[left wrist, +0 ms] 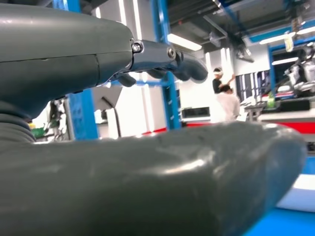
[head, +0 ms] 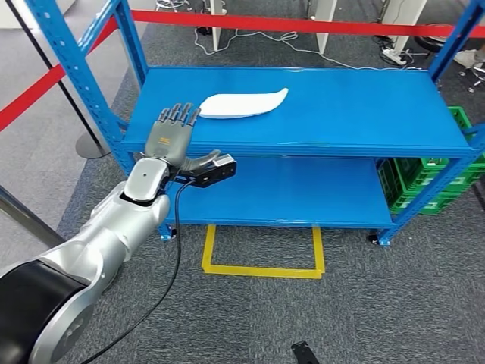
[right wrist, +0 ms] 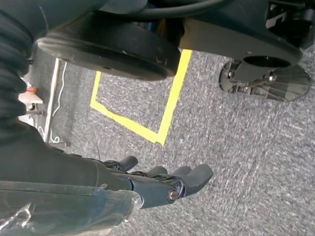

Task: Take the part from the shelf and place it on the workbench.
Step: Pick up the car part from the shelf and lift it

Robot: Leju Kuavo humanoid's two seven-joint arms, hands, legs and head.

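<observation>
1. The left hand (head: 171, 136) is reaching over the front left corner of the upper shelf board (head: 355, 114), fingers stretched out flat and apart, thumb out to the side, holding nothing. Its fingertips are lying just beside the near end of the part (head: 243, 104); whether they are touching it I cannot tell.
2. In the left wrist view the left hand's thumb (left wrist: 156, 187) is lying broad across the picture and the fingers (left wrist: 167, 56) are extending straight above it, with nothing between them.
3. The right hand (right wrist: 163, 184) is hanging over the grey carpet, its fingers loosely extended, slightly curved and gripping nothing, near a corner of the yellow tape outline (right wrist: 163, 132).
4. In the head view that yellow tape outline (head: 263, 269) is lying on the carpet in front of the blue shelf's lower board (head: 297, 197).
5. The part, a white, flat, leaf-shaped piece, is lying on the upper shelf board towards its left half, nearer the back edge than the front.
6. A green crate (head: 440, 186) is standing at the shelf's right end, on the floor.
7. Red barrier tape (head: 274, 24) is running behind the shelf.
</observation>
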